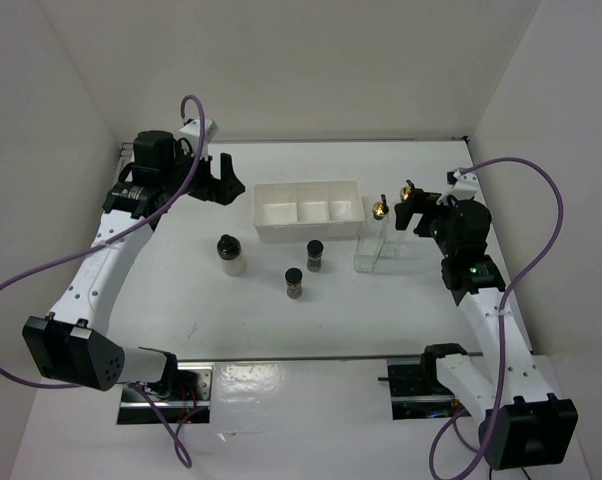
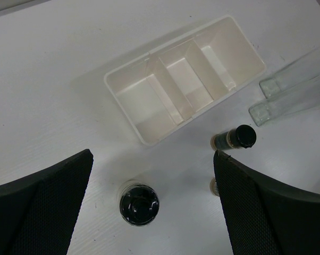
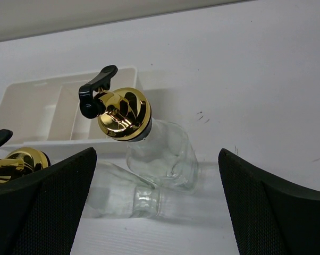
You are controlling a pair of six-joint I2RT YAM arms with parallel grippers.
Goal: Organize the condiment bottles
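Note:
Two tall clear glass bottles with gold pourer tops stand side by side right of the tray, one (image 1: pixel 369 250) nearer, one (image 1: pixel 398 222) behind. In the right wrist view the closer bottle (image 3: pixel 165 154) leans in front of the other (image 3: pixel 123 196). My right gripper (image 1: pixel 421 213) (image 3: pixel 157 154) is open just above and beside them, holding nothing. A whitish black-capped jar (image 1: pixel 231 254) (image 2: pixel 139 204) and two small dark jars (image 1: pixel 315 256) (image 1: pixel 294 283) stand in front of the tray. One dark jar (image 2: pixel 234 139) shows fully in the left wrist view. My left gripper (image 1: pixel 213 183) (image 2: pixel 152 159) hangs open left of the tray.
The white three-compartment tray (image 1: pixel 308 225) (image 2: pixel 149 139) (image 3: pixel 22 141) sits at the back middle of the table with nothing in it. White walls close in the table at the left, right and back.

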